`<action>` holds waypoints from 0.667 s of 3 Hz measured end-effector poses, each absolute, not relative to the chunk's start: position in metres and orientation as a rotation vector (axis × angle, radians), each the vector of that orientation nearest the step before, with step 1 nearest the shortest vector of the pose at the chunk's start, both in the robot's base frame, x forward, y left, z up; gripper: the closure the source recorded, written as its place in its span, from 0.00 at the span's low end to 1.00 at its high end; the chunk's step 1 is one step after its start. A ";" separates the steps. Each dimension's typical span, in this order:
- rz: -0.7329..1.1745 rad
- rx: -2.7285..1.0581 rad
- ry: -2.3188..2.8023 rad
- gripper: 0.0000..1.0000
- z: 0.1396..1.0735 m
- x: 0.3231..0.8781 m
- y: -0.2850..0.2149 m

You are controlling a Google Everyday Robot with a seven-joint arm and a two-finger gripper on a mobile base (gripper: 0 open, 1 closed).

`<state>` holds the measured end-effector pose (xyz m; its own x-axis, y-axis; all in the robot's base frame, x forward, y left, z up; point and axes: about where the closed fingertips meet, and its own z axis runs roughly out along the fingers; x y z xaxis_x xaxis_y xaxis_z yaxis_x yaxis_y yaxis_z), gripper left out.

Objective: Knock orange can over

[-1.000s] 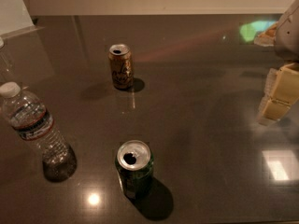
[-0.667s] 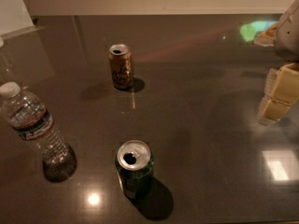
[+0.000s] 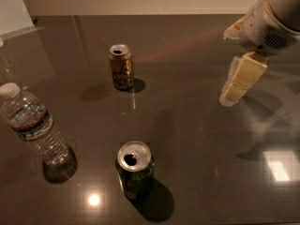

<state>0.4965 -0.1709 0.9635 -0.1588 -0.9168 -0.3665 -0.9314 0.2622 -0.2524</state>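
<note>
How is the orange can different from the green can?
The orange can is golden-brown with dark scribbles; the green can is dark green. The orange can stands at the back of the table; the green can stands near the front, looking bigger. Both stand upright with silver, opened tops. The gripper hovers at the right, touching neither.

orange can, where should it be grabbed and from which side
Grip the orange can around its mid-body: it stands upright, with a plain round wall. Come from the right of the view, where the gripper hangs, no object between them.
</note>
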 end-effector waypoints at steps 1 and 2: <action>0.149 -1.641 2.010 0.00 0.957 0.530 -0.133; 0.271 -1.614 1.932 0.00 0.950 0.557 -0.085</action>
<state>0.5568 -0.0853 0.9495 -0.0803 -0.8239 -0.5610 -0.9465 0.2395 -0.2163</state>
